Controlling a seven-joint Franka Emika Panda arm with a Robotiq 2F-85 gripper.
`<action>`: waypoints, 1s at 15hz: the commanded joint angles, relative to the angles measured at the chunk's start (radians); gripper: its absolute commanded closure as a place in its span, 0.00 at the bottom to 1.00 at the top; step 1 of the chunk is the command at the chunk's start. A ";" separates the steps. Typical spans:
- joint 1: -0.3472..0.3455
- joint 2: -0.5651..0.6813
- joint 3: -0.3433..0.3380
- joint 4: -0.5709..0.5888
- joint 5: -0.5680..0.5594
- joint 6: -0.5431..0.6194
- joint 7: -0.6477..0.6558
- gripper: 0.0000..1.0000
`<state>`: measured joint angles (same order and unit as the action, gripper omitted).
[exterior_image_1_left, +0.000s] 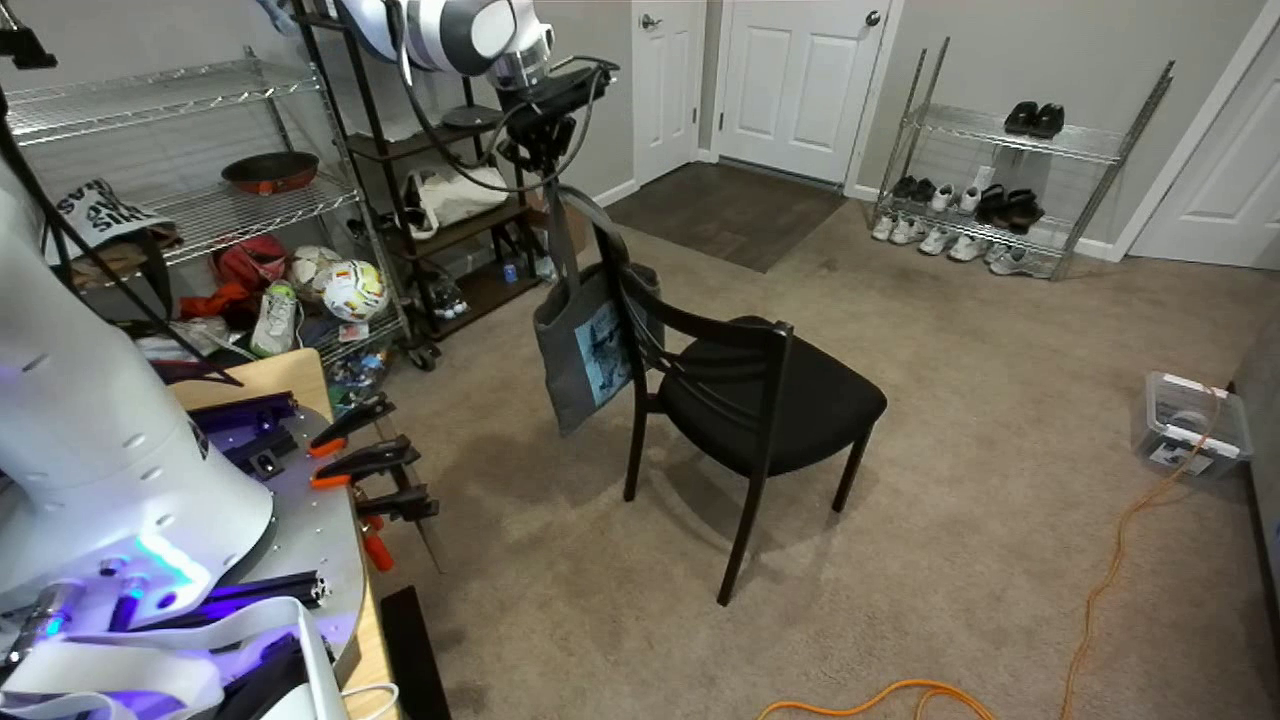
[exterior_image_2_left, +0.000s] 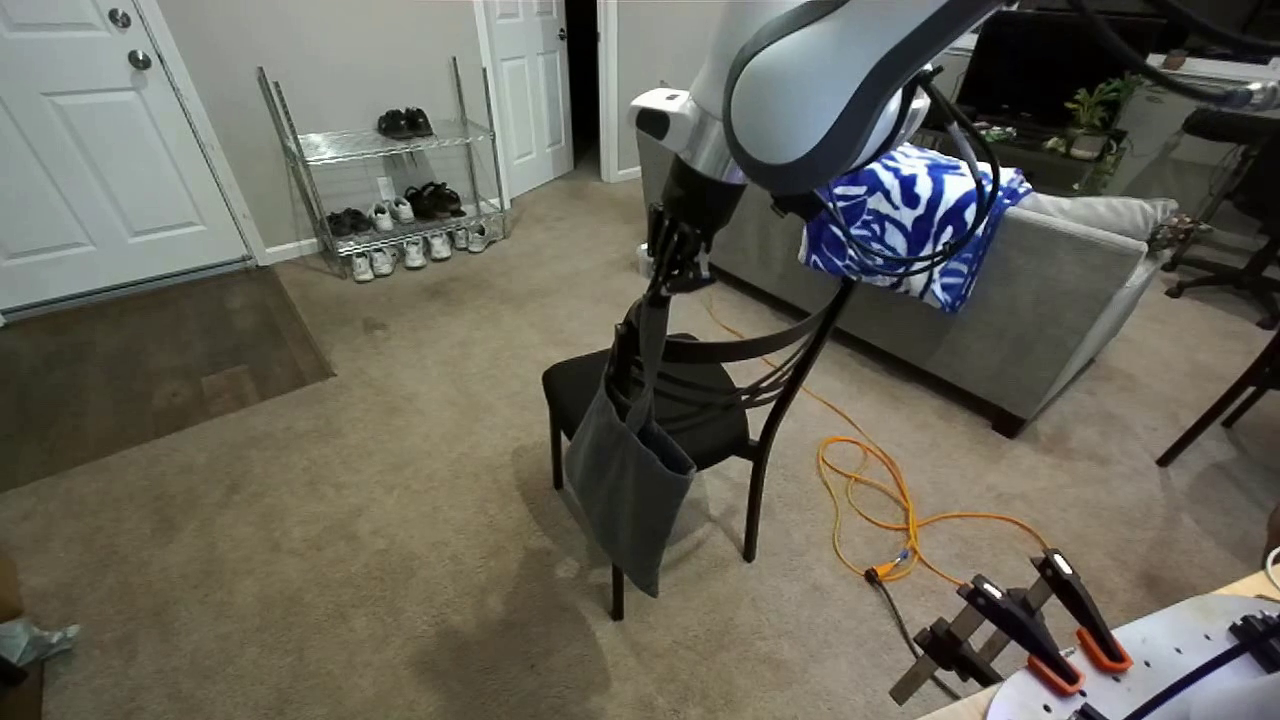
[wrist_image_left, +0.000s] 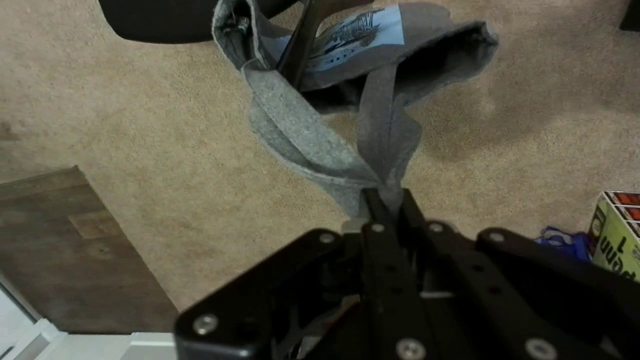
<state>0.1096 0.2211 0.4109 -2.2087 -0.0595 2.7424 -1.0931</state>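
Wrist view: bag (wrist_image_left: 345, 75) inside too dark, print (wrist_image_left: 357, 35) blurred, strap (wrist_image_left: 310, 125) partly hidden between fingers (wrist_image_left: 375, 212), box (wrist_image_left: 616, 242) cut by right edge.

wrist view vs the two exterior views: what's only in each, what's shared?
Only in the wrist view: the green box with lettering.

Only in both exterior views: the orange cord, shoe rack and clamps.

Shared: the gripper shut on the strap of the gray bag, the black chair, the wood-look floor patch.

Soft shadows darken the carpet (exterior_image_2_left: 510, 630), violet glare tints the robot base (exterior_image_1_left: 150, 520); the wrist view looks dim.
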 joint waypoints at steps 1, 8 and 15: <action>-0.001 -0.102 -0.008 -0.079 0.069 0.017 -0.032 0.98; -0.061 -0.196 -0.026 -0.124 0.234 0.135 -0.135 0.98; -0.062 -0.092 -0.018 0.058 0.271 0.009 -0.190 0.98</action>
<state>0.0538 0.0734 0.3747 -2.2499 0.1513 2.8331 -1.1953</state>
